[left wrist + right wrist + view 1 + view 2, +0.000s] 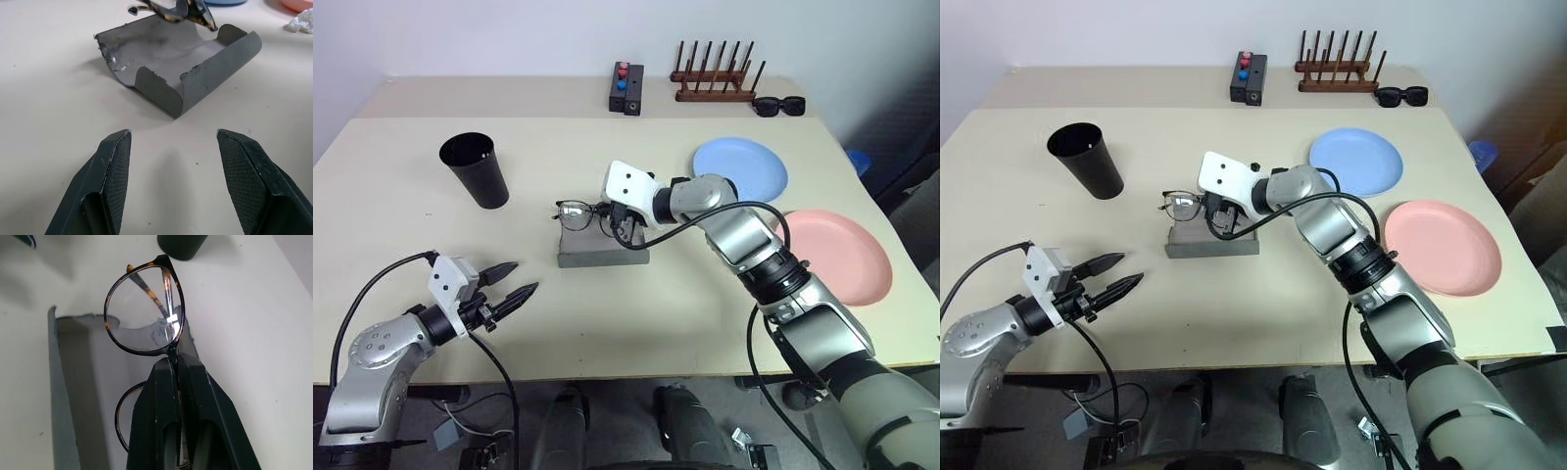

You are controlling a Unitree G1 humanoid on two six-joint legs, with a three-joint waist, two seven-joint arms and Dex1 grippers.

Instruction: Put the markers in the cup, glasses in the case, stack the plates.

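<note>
My right gripper (619, 221) is shut on the bridge of the thin wire-frame glasses (144, 313), holding them just above the open grey case (601, 251) in the middle of the table. The case's flap (220, 68) stands open. My left gripper (509, 282) hovers open and empty near the table's front left, pointing toward the case. The tall black cup (476, 168) stands at the back left. The light blue plate (740, 168) and the salmon pink plate (836, 255) lie side by side on the right. The markers are out of view.
A small black box with red and blue buttons (626, 88), a wooden peg rack (717, 74) and black sunglasses (777, 105) sit along the far side. A black cable (705, 223) loops from my right wrist beside the case.
</note>
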